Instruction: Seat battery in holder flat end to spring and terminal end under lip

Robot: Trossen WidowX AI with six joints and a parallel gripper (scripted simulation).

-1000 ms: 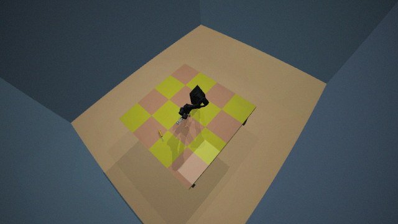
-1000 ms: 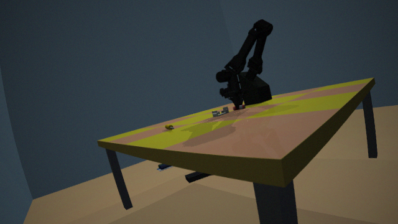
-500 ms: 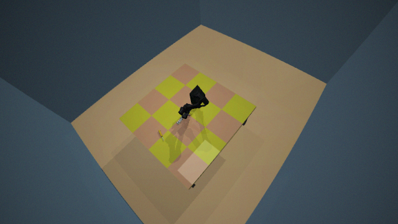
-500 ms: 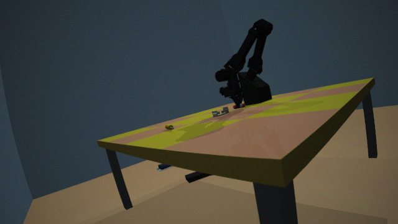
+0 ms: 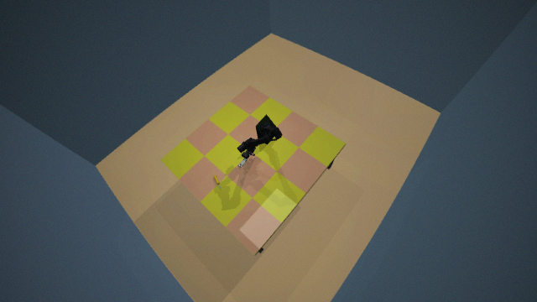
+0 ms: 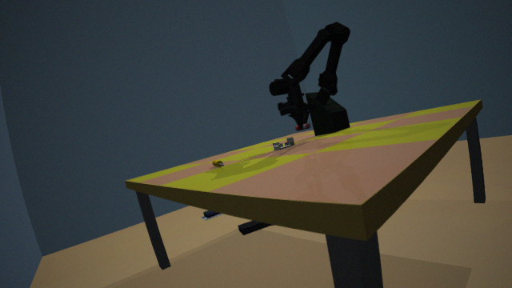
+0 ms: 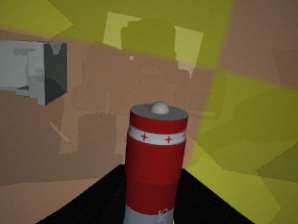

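Note:
The battery (image 6: pixel 302 127) (image 7: pixel 156 160) is red with a pale band and a silver terminal. My gripper (image 6: pixel 302 125) (image 7: pixel 150 175) is shut on it and holds it above the table. In the wrist view the terminal end points away from the fingers toward the top, and the flat end is out of view. The grey holder (image 5: pixel 242 162) (image 6: pixel 286 145) (image 7: pixel 22 67) stands on the table, apart from the battery. It is left of the battery in the exterior view, and cut off by the left edge of the wrist view. Its spring and lip cannot be made out clearly.
A screwdriver with a yellow handle (image 5: pixel 216 179) (image 6: pixel 218 163) lies on the checkered table (image 5: pixel 302 168) (image 6: pixel 340 172), beyond the holder from the arm. The dark arm base (image 5: pixel 263 127) (image 6: pixel 334 118) stands behind the gripper. The arm's shadows fall across the table.

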